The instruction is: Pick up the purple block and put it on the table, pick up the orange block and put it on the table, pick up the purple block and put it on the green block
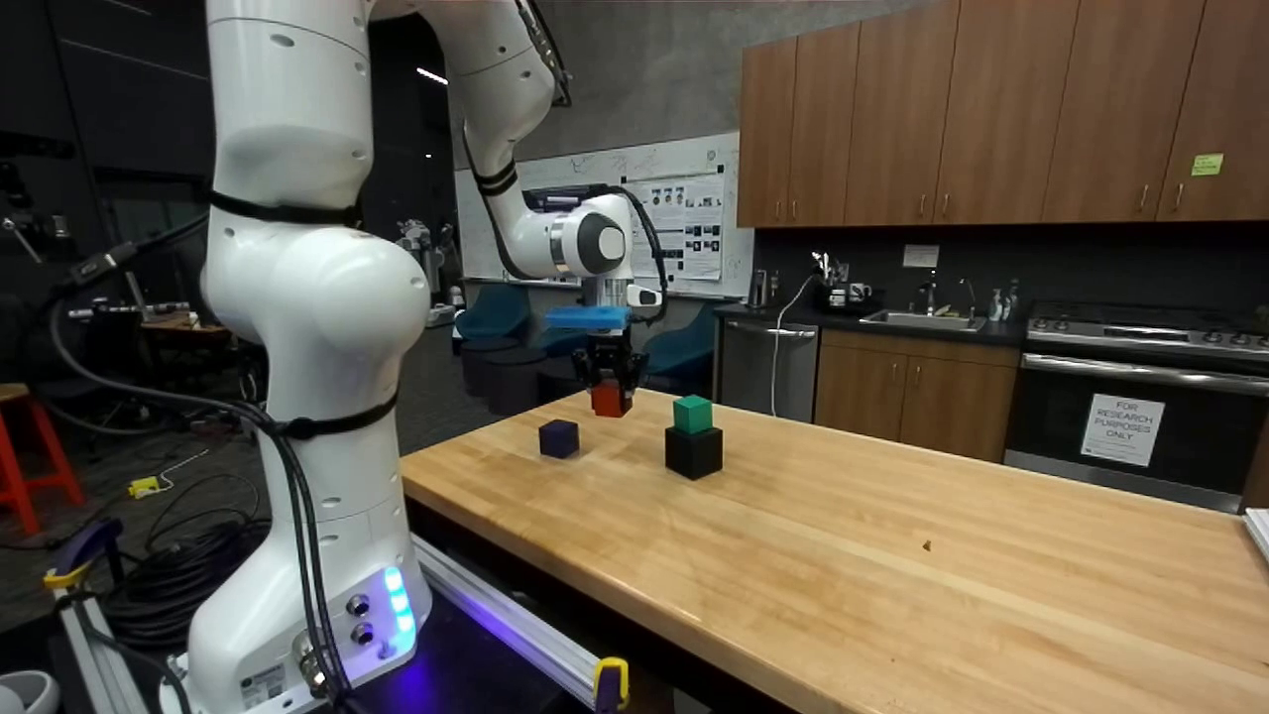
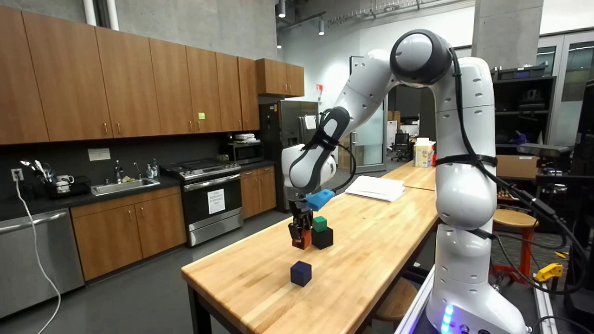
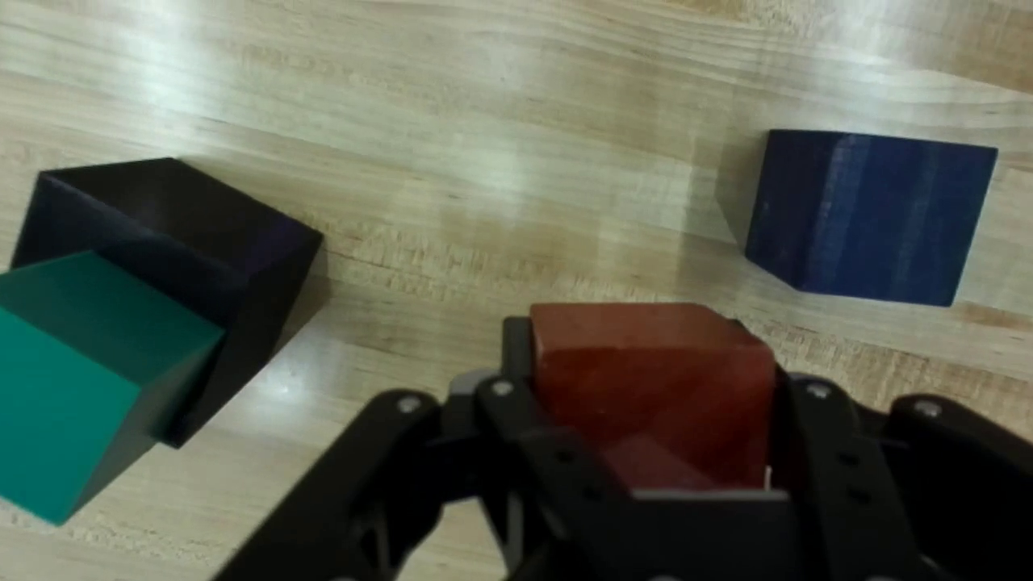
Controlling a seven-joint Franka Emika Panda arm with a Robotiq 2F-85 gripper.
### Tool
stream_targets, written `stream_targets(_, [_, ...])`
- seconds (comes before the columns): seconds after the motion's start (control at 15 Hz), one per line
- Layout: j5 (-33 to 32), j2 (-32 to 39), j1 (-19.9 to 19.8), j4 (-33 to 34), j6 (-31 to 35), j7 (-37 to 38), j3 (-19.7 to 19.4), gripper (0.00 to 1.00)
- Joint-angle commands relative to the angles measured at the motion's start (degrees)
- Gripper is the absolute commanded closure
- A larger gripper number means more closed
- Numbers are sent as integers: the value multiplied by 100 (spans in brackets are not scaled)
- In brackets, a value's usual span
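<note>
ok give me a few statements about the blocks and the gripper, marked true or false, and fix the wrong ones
1. The gripper is closed on the orange block. True.
2. The purple block rests on the table. True.
3. The orange block touches the purple block. False: they are apart.
4. The green block sits on the black cube. True.
5. The black cube is smaller than the green block. False: it is larger.
6. The purple block lies on top of the green block. False: nothing lies on the green block.
</note>
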Motion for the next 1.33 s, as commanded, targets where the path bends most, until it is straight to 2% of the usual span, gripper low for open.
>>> stream_targets(0.0, [-174,286,31,29,160,-32,-28,70])
stream_targets(0.6, [-643,853,82,217,214,94,-123,70])
stream_targets(0.87, [-632,912,82,272,225,37,-99,70])
stream_targets(0.93, [-620,896,83,276,212,26,-94,36])
stream_targets(1.0, [-618,888,85,282,218,19,-93,23])
stream_targets(1.07, [-603,852,87,277,224,18,-88,19])
stream_targets(1.27, [-524,746,65,284,212,-27,-67,18])
